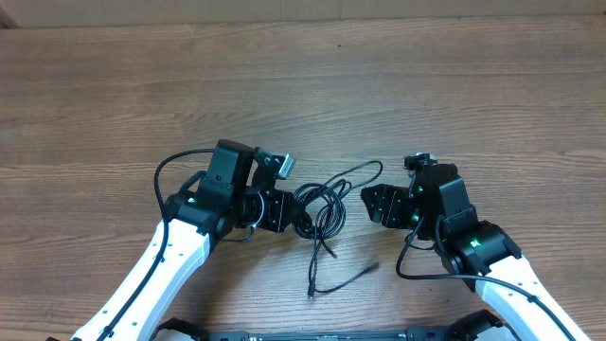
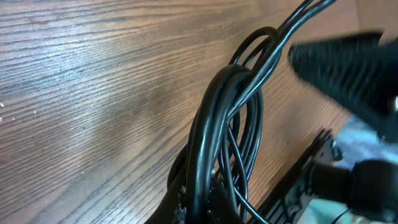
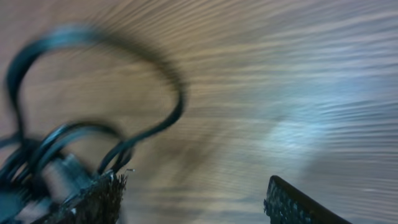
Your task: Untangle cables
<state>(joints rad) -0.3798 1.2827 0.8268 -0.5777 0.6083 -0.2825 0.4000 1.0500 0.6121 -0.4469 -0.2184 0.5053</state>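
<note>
Mid-table, between the two arms: a bunch of thin black cables held up above the brown wood-grain table.
The bunch's long axis runs far-to-near. One loop points far-right, up to the right gripper's fingertips, and two tails trail toward the near edge. The left gripper is clamped on the bunch's left side. The left wrist view shows those strands pinched; overhead hides that. Right gripper jaws are wide, with only wood between the fingers. The right wrist view is blurred, with a cable loop to its left.
</note>
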